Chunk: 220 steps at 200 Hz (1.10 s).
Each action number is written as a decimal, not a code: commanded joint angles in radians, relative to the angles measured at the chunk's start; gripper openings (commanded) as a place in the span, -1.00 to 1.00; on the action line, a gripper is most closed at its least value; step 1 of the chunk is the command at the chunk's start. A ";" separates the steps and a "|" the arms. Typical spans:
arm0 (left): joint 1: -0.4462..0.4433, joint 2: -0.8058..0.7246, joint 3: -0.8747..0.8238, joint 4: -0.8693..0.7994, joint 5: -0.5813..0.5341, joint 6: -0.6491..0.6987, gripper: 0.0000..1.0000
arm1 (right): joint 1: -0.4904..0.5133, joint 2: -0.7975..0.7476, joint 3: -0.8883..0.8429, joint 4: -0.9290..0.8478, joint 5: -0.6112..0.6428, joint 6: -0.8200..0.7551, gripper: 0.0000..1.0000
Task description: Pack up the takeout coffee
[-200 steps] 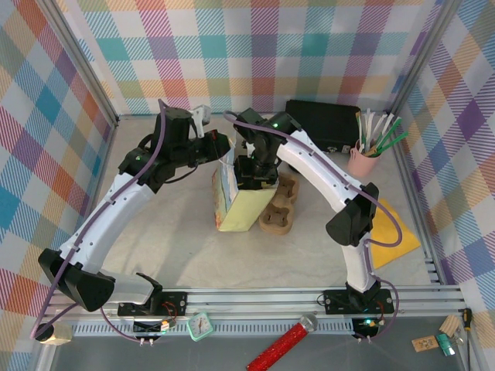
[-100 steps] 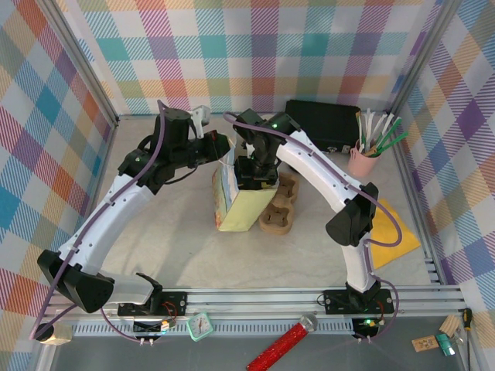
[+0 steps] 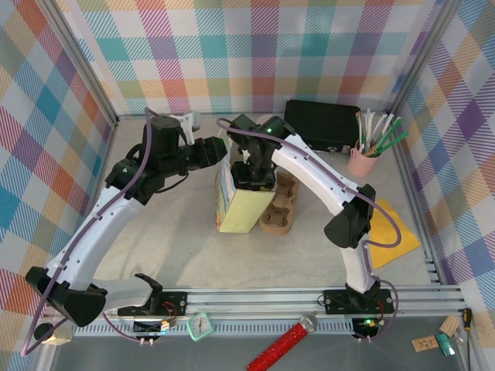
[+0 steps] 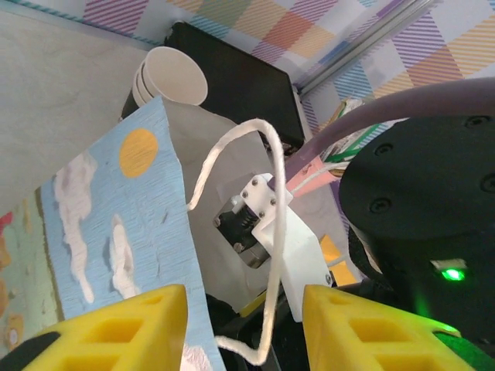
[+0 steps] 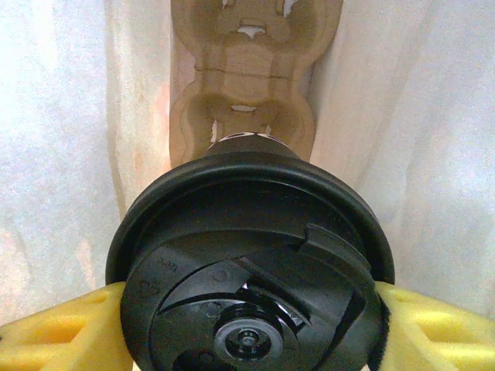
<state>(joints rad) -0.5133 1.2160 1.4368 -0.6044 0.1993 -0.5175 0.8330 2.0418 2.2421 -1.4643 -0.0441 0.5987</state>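
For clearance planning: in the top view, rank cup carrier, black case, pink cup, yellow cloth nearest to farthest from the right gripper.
1. cup carrier, beside right gripper
2. black case, back wall
3. pink cup, back right
4. yellow cloth, near right

No text, label or number is legible.

So the paper bag [image 3: 236,202] stood in the middle of the bench [image 3: 178,247] with the takeout coffee [image 5: 247,263] inside it, a cup carrier [image 3: 280,210] just to its right, a case [image 3: 321,124] behind, and a utensil cup [image 3: 363,161] right of the case.
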 commanded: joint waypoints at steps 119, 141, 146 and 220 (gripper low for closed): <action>0.238 -0.170 -0.408 -0.037 -0.075 -0.066 -0.52 | 0.026 0.025 0.057 -0.043 0.021 0.018 0.32; 0.256 -0.122 -0.510 0.065 0.006 -0.125 -0.57 | 0.026 0.027 0.060 -0.046 0.023 0.014 0.32; 0.256 -0.114 -0.531 0.096 0.021 -0.131 -0.57 | 0.026 0.028 0.060 -0.047 0.024 0.013 0.32; 0.159 0.067 -0.714 0.445 0.053 -0.213 -0.62 | 0.026 0.051 0.094 -0.069 0.029 -0.002 0.32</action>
<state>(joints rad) -0.3000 1.2350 0.7609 -0.3164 0.2279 -0.6891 0.8524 2.0705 2.2925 -1.4902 -0.0288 0.5980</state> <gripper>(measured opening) 0.198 0.665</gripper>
